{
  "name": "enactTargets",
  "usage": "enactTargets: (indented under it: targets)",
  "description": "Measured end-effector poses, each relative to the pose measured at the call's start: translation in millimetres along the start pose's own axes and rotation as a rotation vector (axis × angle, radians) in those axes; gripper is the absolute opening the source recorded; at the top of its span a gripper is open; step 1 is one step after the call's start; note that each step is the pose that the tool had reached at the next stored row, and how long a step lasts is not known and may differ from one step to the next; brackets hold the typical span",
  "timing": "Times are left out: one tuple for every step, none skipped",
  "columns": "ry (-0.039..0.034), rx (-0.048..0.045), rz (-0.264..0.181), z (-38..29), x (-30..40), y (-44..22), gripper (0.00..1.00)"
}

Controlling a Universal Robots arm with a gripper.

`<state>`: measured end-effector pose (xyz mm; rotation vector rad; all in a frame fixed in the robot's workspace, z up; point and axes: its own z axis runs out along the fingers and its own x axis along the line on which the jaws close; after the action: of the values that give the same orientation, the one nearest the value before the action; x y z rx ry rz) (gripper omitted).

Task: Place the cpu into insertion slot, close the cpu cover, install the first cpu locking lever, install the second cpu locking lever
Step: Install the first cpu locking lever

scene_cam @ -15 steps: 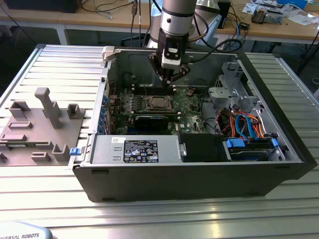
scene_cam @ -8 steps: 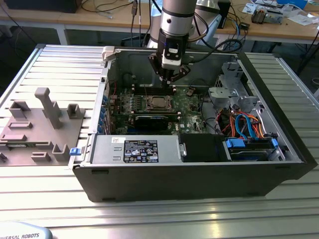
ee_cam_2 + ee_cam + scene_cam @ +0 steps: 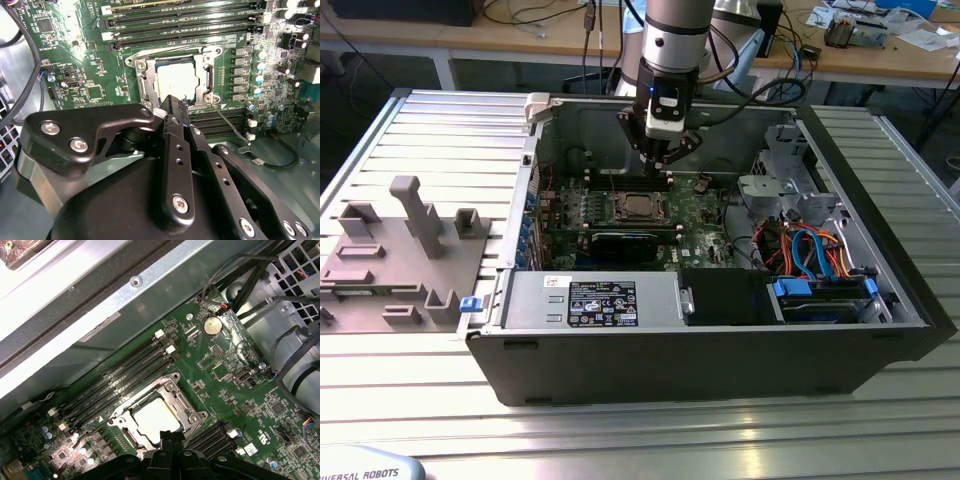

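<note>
Fingers (image 3: pixel 175 120) of the gripper (image 3: pixel 660 165) hide the near edge of the insertion slot (image 3: pixel 155 417) in both wrist views; we see them pressed together, holding nothing. We count one cpu (image 3: pixel 175 80) seated under one lowered cpu cover (image 3: pixel 202 75), beneath our vertical arm.

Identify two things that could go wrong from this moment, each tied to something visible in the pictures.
1. The gripper sits at the edge of the cpu cover, which lies closed over the cpu; a slip might scrape the motherboard.
2. A thin locking lever angles out beside the socket; if the gripper catches it badly, it could bend or spring loose.
</note>
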<state>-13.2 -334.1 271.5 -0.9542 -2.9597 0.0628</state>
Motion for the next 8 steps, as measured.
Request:
enactTargets:
  targets:
    - [-0.0001, 0.0000, -0.001, 0.0, 0.0, 0.0, 0.11]
    - [-0.0002, 0.0001, -0.003, 0.0, 0.0, 0.0, 0.11]
    - [-0.0002, 0.0002, -0.005, 0.0, 0.0, 0.0, 0.11]
    - [-0.0004, 0.0002, -0.008, 0.0, 0.0, 0.0, 0.11]
    - [-0.0004, 0.0002, -0.009, 0.0, 0.0, 0.0, 0.11]
    - [-0.0005, 0.0003, -0.010, 0.0, 0.0, 0.0, 0.11]
    - [-0.0005, 0.0003, -0.012, 0.0, 0.0, 0.0, 0.11]
    - [-0.0006, 0.0003, -0.013, 0.0, 0.0, 0.0, 0.11]
